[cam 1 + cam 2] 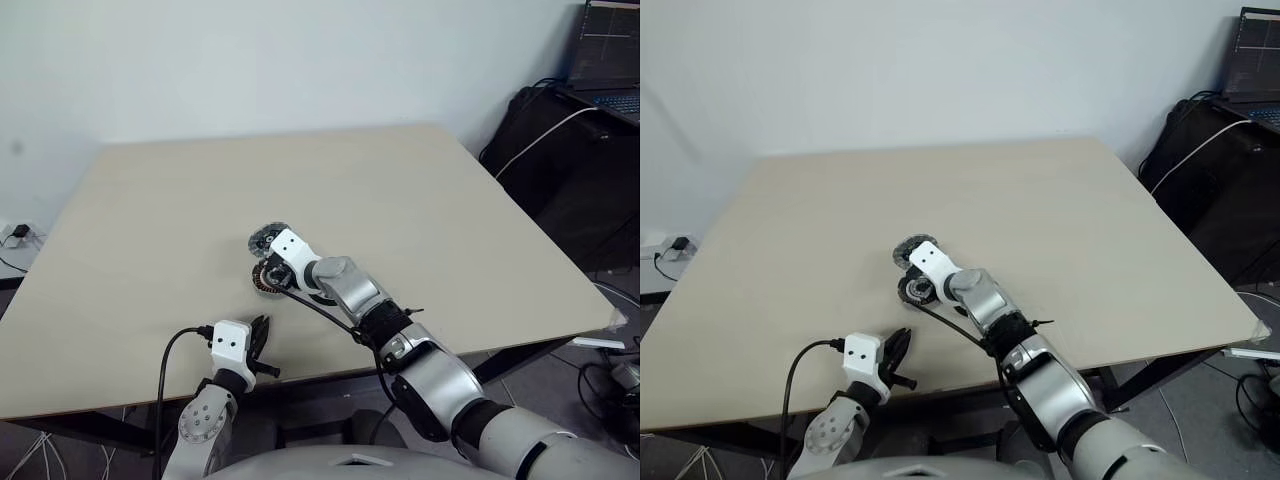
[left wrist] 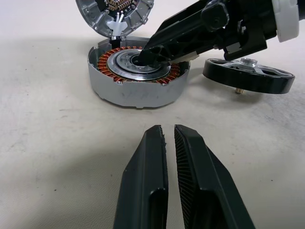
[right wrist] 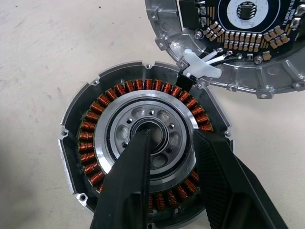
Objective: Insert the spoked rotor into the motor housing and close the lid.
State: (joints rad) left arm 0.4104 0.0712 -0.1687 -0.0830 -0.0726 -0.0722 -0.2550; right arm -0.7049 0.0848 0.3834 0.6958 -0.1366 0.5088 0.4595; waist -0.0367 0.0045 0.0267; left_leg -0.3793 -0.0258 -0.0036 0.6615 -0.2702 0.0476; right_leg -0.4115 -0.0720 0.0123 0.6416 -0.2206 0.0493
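Copper-brown windings ring the silver-grey centre of the motor housing (image 3: 143,148), which lies flat on the pale table (image 1: 430,200). Hinged to its far edge by a short white wire lead, the lid (image 3: 238,43) lies open, circuit side up. Just beside the housing, on the side away from that lead, the spoked rotor (image 2: 248,76) rests apart on its stub shaft, untouched. The right gripper (image 3: 174,157) hangs over the housing with its jaws partly spread, one finger in the centre bore, the other over the windings, gripping nothing. The left gripper (image 2: 169,143) waits nearer the table edge, fingers nearly together and empty. The rotor looks rigid, metal and fairly dense, its spokes slick; I would pinch it across the dark rim, keeping clear of the fine windings and the lid's thin lead.
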